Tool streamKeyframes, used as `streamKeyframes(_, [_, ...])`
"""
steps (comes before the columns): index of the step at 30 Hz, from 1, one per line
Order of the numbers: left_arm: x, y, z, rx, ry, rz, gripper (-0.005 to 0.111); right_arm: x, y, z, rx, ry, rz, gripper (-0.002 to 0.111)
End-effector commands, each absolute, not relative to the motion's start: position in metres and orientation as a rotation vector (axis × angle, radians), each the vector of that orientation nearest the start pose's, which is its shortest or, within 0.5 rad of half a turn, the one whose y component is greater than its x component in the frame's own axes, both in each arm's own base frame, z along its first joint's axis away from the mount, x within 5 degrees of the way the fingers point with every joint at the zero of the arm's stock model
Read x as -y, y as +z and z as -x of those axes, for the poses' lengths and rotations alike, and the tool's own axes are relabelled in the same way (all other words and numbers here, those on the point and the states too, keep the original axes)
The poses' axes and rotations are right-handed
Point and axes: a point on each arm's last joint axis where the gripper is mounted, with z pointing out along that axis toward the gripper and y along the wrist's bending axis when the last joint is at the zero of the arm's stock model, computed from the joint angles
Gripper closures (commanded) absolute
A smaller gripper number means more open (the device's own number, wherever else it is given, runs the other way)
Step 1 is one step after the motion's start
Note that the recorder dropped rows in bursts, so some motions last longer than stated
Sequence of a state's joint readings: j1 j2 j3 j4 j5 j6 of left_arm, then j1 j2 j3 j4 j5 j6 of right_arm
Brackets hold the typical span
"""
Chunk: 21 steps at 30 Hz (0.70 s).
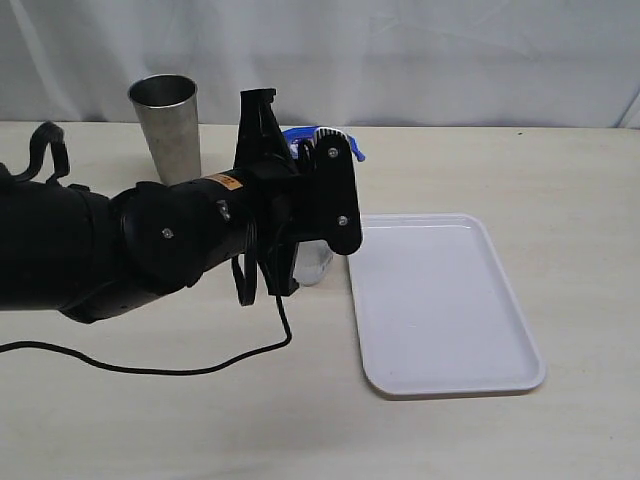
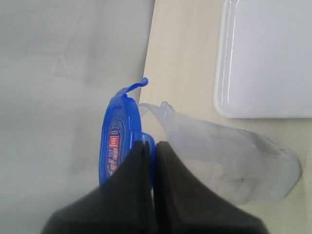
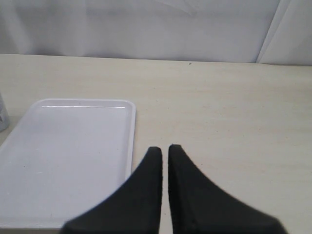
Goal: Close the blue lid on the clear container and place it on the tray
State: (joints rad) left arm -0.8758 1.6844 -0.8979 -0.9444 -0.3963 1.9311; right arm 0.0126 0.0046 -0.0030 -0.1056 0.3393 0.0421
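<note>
Black and pressed tight together, the two fingers of the left pincer [image 2: 152,144] are shut. Their tips touch a side flap of the blue lid [image 2: 114,146]. I cannot tell if they nip the flap or only push on it.

The lid sits on top of the clear container [image 2: 229,156], right at the pincer's tips. In the exterior view the container stands in the middle of the frame, mostly hidden behind the big left arm. It stands straight up, so its long way runs from the table [image 1: 500,170] up to the lid, and its mouth points up. One flap sticks out to the side, so I think the lid is not snapped shut all round.

The tray [image 1: 440,300] lies flat just beside the container, toward the right of the frame. The container would only need a short trip that way. The left arm is much nearer to it.

The right pincer [image 3: 165,148] is shut too and holds nothing. It hangs over bare table next to the tray.
</note>
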Motion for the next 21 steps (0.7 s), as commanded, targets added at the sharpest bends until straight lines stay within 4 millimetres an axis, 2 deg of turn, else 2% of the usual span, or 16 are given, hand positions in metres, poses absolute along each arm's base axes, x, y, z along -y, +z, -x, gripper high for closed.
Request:
streamKeyframes(1, [0.2547, 0.217, -0.2457, -1.345, 0.405, -1.526, 0.107, 0.0024, 0.1825, -0.0535, -1.824, -0.057, 0.034, 0.104])
streamKeyframes(8, [0.2557, 0.2135, -0.2431, -1.347, 0.38, -1.578, 0.107, 0.0024, 0.1825, -0.0535, -1.824, -0.057, 0.034, 0.104])
streamKeyframes(21, [0.254, 0.2145, -0.2447, -1.343, 0.418, -1.571, 0.107, 0.0024, 0.1825, -0.0535, -1.824, -0.057, 0.034, 0.104])
